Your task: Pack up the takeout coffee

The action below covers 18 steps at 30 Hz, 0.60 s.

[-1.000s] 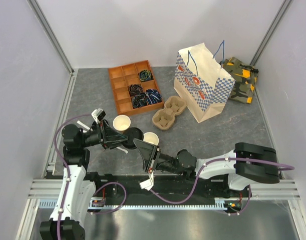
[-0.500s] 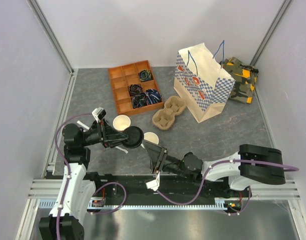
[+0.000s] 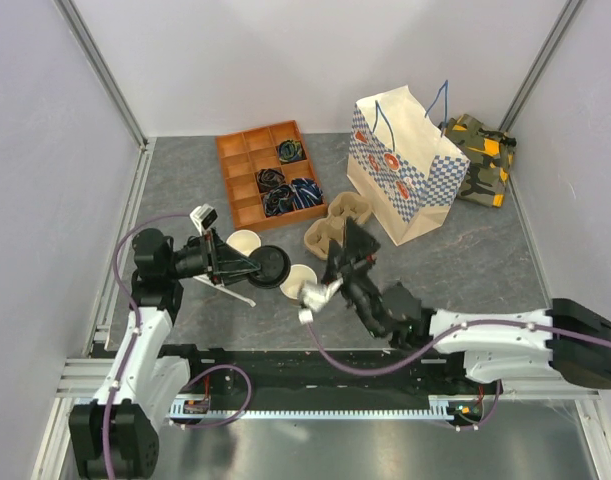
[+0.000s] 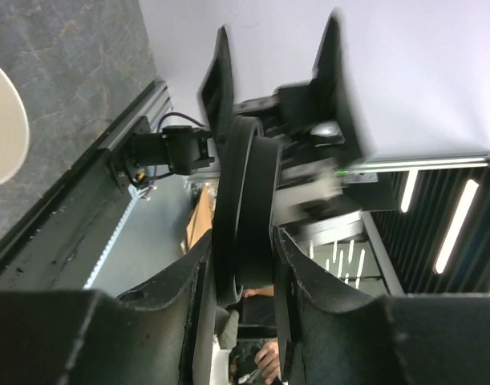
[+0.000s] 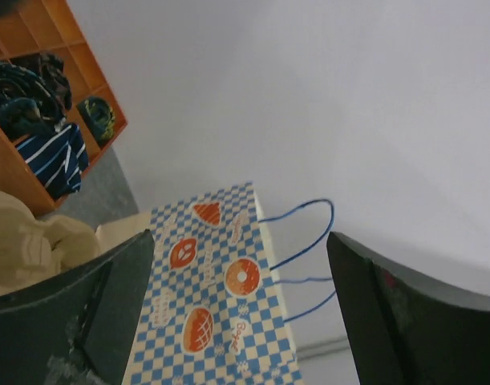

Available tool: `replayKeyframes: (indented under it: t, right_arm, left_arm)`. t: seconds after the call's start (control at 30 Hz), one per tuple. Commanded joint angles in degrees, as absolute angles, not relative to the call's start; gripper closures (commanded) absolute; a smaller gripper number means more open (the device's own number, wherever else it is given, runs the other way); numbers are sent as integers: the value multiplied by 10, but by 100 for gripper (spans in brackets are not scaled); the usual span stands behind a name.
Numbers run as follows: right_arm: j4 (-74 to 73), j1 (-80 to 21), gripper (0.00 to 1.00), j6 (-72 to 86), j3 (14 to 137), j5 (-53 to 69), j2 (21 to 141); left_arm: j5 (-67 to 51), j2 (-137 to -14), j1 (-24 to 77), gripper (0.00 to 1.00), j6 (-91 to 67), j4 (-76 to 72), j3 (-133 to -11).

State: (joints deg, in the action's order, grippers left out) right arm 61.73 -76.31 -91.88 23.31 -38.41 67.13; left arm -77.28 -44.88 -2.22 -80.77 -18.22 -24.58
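The takeout coffee (image 3: 300, 279) is so far only a lidless paper cup, the nearer of 2 on the bench (image 3: 465, 265). It stands upright, mouth up, with its cream inside showing. Its black lid (image 3: 274, 268) is pinched in the closed left gripper (image 3: 259, 267), just left of the cup's rim, and the left wrist view shows it edge-on between the fingers. The coming move, as I judge it, belongs to the nearer left arm: carry the lid a little rightward over the mouth, then press down along the cup's vertical axis. The right gripper (image 3: 357, 240) hangs over the cup carrier (image 3: 320, 238), jaws wide apart and empty, facing the paper bag (image 3: 400, 170). 1 second earlier it hung just as high in front of the cup; lid and cup sit roughly where they were
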Motion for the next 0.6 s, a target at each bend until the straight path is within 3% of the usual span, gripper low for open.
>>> replayKeyframes:
  t: [0.0, 0.03, 0.1, 0.33, 0.47, 0.57]
  right_arm:
    - [-144, -665, 2, -358, 534, -379, 593]
    - [-203, -655, 2, -321, 560, -282, 590]
    - [-308, -649, 2, -274, 604, -223, 585]
    - [-378, -517, 3, -93, 628, 1, 564]
    - [-344, -450, 19, 79, 626, 176, 594]
    - [-300, -426, 26, 134, 626, 214, 607]
  left_arm:
    - [-762, -487, 21, 98, -633, -84, -299]
    - [-762, -494, 26, 98, -619, -83, -307]
    - [-765, -520, 40, 98, -596, -79, -320]
    - [-754, -576, 68, 98, -512, -60, -339]
    - [-733, -597, 101, 98, -496, -61, -343]
    - [-730, -611, 107, 98, -487, -58, -345]
